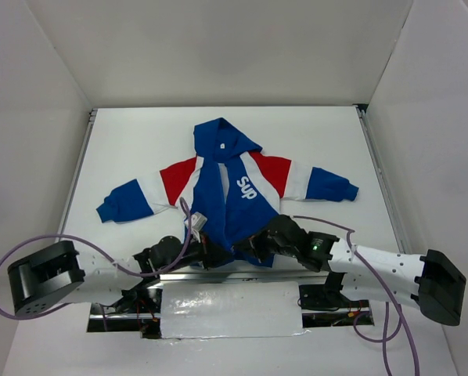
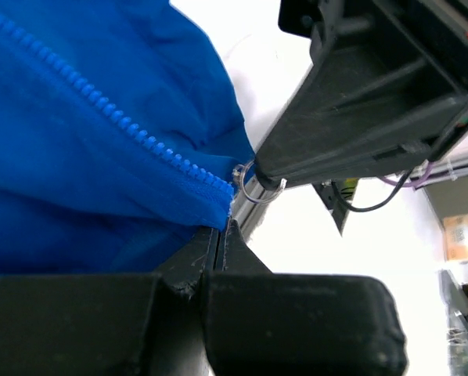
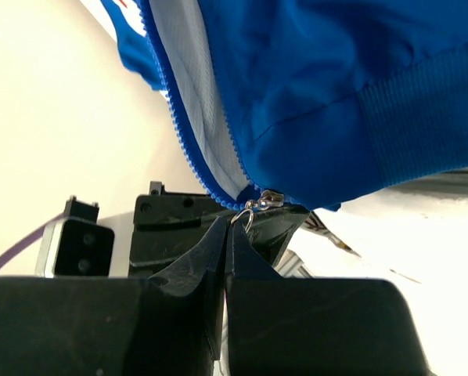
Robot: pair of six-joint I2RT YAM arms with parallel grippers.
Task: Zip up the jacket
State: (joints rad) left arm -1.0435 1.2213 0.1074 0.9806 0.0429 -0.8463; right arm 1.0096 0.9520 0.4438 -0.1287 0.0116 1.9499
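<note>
We see the jacket (image 1: 242, 196) lying flat on the white table (image 1: 140, 141). Its long axis runs near to far, the hood (image 1: 222, 139) pointing far and the hem at the near edge; the sleeves spread left and right. The front gapes open. The body is smooth royal-blue cloth with red and white shoulder panels, a ribbed hem band, and a white mesh lining showing inside. The chunky blue plastic zipper teeth (image 2: 117, 121) run diagonally through the left wrist view. The left gripper (image 2: 221, 235) has its fingers pressed together on the bottom end of that zipper edge. The right gripper (image 3: 228, 235), just beside it, pinches the small metal zipper pull (image 3: 253, 207) at the hem.
</note>
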